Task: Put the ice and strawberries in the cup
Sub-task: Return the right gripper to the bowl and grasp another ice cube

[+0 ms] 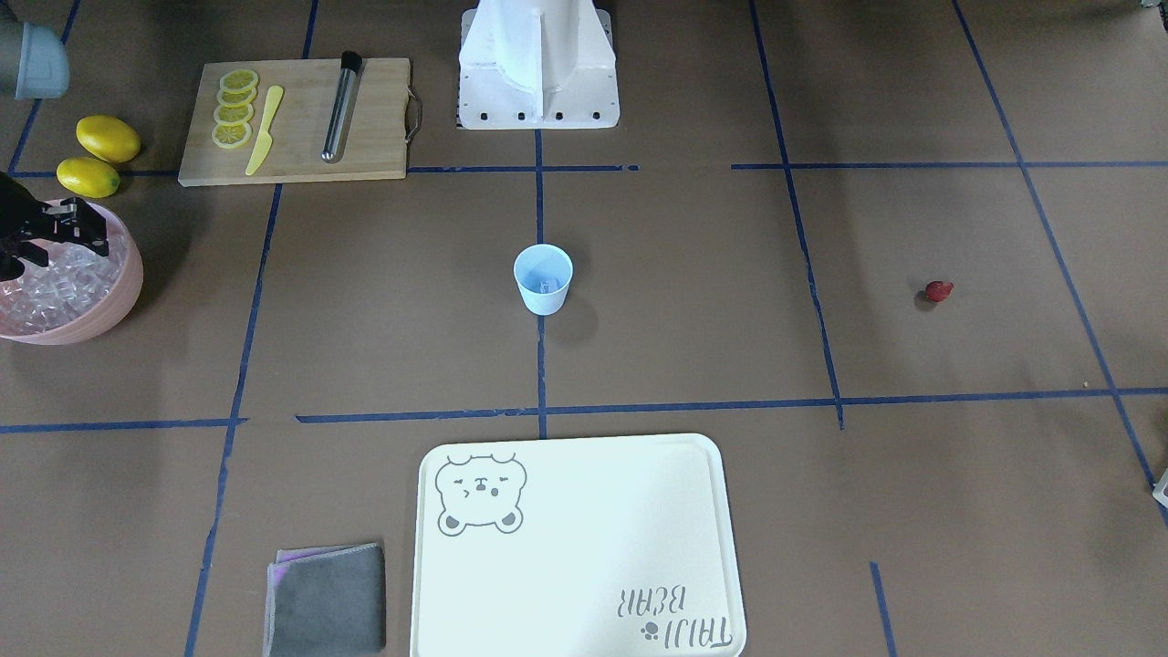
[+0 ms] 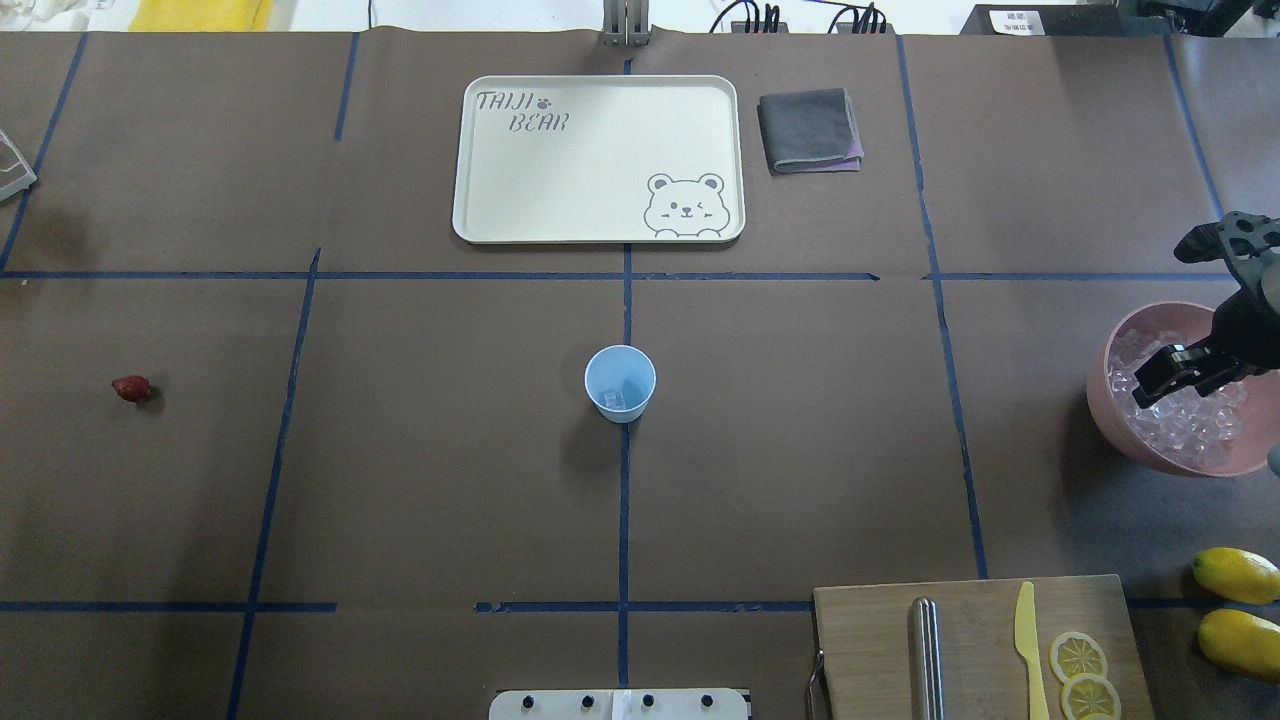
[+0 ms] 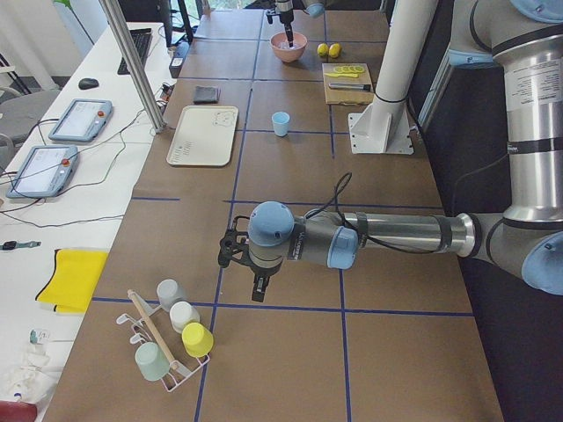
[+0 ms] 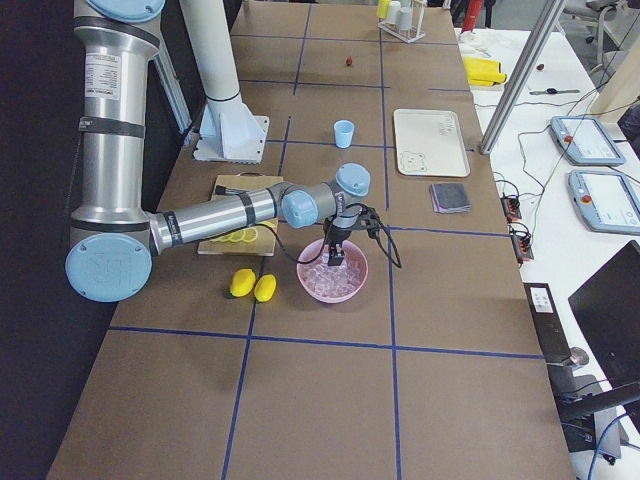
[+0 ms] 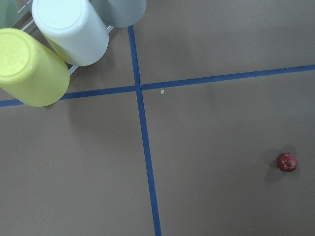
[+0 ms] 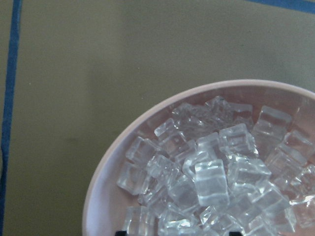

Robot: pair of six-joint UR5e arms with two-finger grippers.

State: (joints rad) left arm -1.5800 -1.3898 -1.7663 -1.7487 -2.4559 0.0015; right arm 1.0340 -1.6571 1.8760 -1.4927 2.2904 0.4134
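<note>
Left gripper [image 3: 244, 274] is noted hovering above the table far out on the left-arm side of the cup [image 2: 620, 383], fingers pointing down. Its jaws are fully open. From its wrist camera the strawberry [image 5: 287, 162] is seen near the lower right edge, so the gripper is judged not to be lined up over it. The strawberry lies alone on the bare table, well apart from the cup on that same side, presumably left there for the left arm to fetch. The cup is stood upright, mouth up, between the two arms, a placement judged to let either arm reach it. At least one clear cube [image 2: 615, 398] is seen at its bottom. Well apart from the cup on the right-arm side, the pink bowl [image 2: 1103, 405] is filled with a heap of ice [image 2: 1185, 425]. The right gripper [image 2: 1180, 378] is held low over that heap with jaws parted and nothing between them, a pose taken as readiness to close on a cube. The strawberry is judged not yet delivered.
</note>
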